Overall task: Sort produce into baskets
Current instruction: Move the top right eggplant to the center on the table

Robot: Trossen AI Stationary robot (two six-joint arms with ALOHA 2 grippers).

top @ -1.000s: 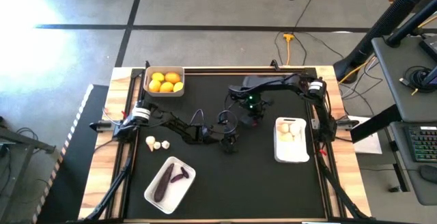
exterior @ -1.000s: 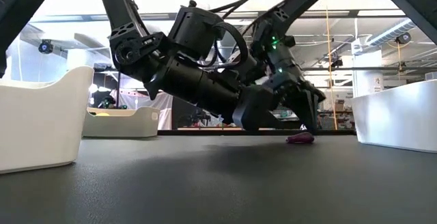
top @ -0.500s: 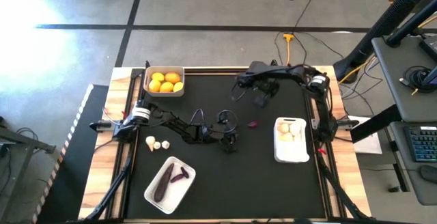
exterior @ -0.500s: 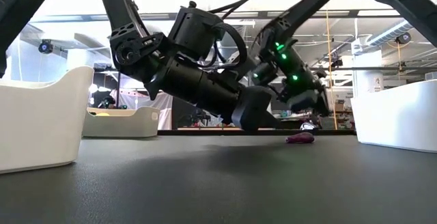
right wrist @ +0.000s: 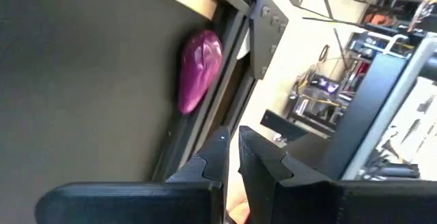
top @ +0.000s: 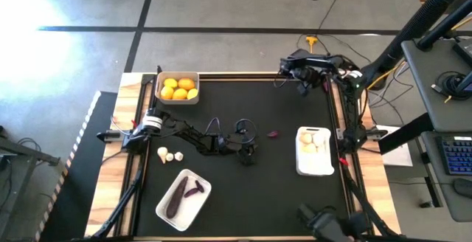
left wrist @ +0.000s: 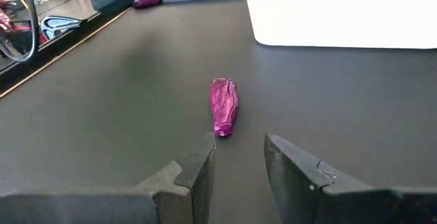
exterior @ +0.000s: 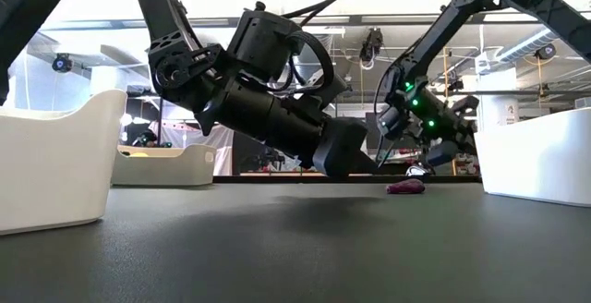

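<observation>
- Tiny purple eggplant [top: 273,133] loose on the black mat mid-table, just left of the garlic basket [top: 314,167]; second small eggplant [right wrist: 199,69] against the far edge rail, seen in both wrist views.
- Left gripper [left wrist: 236,161] low over the mat, fingers slightly apart, empty, aimed at the tiny eggplant; judged lined up for a pick.
- Right gripper [right wrist: 230,154] at the far right corner, fingers nearly together, holding nothing.
- Eggplant basket [top: 164,207] near left with three eggplants; citrus basket [top: 177,99] far left, full.
- Three garlic bulbs [top: 170,155] unsorted, in front of the left arm.
</observation>
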